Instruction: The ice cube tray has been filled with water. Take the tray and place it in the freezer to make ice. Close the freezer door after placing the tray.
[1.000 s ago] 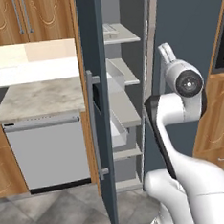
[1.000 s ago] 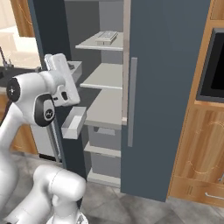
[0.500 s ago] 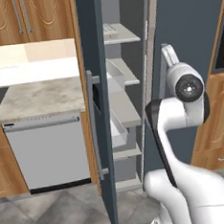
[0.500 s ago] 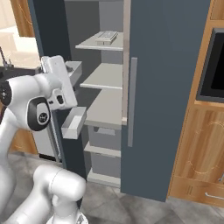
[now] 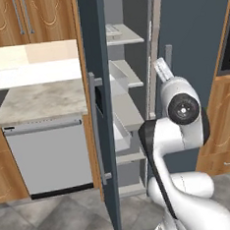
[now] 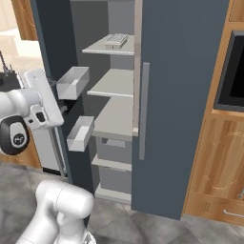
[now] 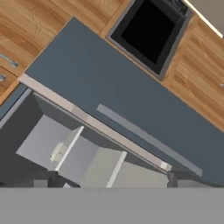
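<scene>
arm has pulled back; ice cube tray (image 6: 116,40) stays shelved.

ice cube tray (image 6: 116,40) compartments too small to tell

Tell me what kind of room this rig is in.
A rendered home kitchen, by the look of it: a tall slate-blue side-by-side fridge with its freezer door open, a silver dishwasher under a stone countertop, and wooden cabinets around a built-in oven.

Tray (image 7: 57,152) on freezer (image 7: 78,148) shelf.
</scene>
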Tool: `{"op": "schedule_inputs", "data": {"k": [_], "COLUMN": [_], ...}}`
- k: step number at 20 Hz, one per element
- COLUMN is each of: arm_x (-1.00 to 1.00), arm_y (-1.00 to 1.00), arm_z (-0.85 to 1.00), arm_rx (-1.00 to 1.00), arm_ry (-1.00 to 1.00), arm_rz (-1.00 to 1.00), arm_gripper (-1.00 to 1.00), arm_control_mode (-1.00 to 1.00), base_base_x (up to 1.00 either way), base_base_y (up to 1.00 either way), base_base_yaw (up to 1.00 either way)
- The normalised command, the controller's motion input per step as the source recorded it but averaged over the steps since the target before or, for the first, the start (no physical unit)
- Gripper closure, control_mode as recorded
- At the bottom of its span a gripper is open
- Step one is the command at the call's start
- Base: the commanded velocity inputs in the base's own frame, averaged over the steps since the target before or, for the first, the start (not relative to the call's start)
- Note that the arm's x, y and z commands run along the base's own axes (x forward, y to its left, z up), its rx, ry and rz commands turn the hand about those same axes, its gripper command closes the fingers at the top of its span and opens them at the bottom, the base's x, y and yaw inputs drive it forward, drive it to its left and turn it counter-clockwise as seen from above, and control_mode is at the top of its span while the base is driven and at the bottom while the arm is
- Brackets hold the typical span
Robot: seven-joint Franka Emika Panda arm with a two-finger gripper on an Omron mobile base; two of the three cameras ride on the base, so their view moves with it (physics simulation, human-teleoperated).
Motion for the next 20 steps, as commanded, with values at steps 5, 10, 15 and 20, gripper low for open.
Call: {"op": "schedule_inputs", "data": {"k": [5,10,15,20], "arm_x": [-0.35,-0.19,-0.01,0.0], "arm_y": [0.6,0.64,0.54,0.57], "arm_z": [-0.15,-0.13,-0.05,-0.22], "arm_rx": [-0.32,-0.44,-0.43,-0.41], "arm_ry": [0.24,0.28,0.26,0.13], "arm_rz": [0.11,0.13,0.1,0.03], "arm_gripper": [-1.0,-1.0,-1.0,-1.0], "arm_control_mode": [-1.0,-1.0,-1.0,-1.0], "base_base_x": [0.0,0.0,0.0,0.0], "base_base_y": [0.0,0.0,0.0,0.0], "base_base_yaw": [0.0,0.0,0.0,0.0]}}
